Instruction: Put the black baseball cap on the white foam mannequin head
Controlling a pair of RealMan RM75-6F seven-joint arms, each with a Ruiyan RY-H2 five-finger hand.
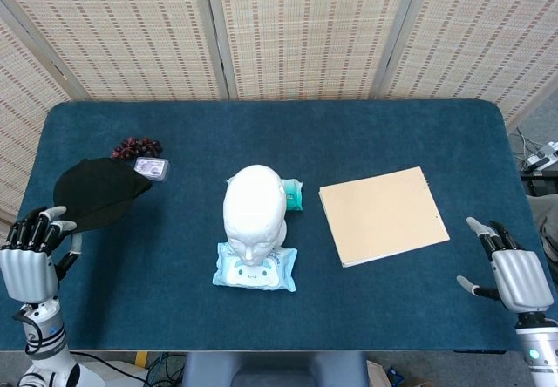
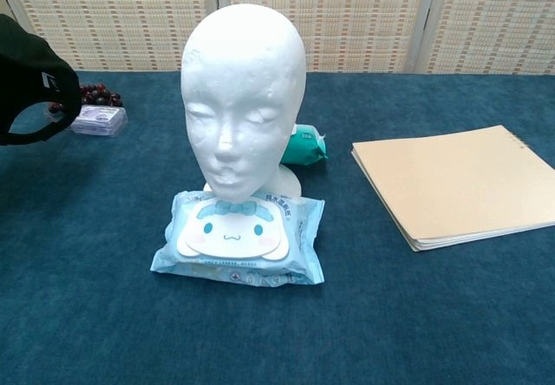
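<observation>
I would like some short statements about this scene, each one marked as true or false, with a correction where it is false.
1. The left hand holds the black cap. True.
2. The cap already sits on the mannequin head. False: the head is bare.
3. The right hand holds the tan folder. False: it holds nothing and is apart from the folder.
4. The mannequin head stands on a wet wipes pack. True.
</observation>
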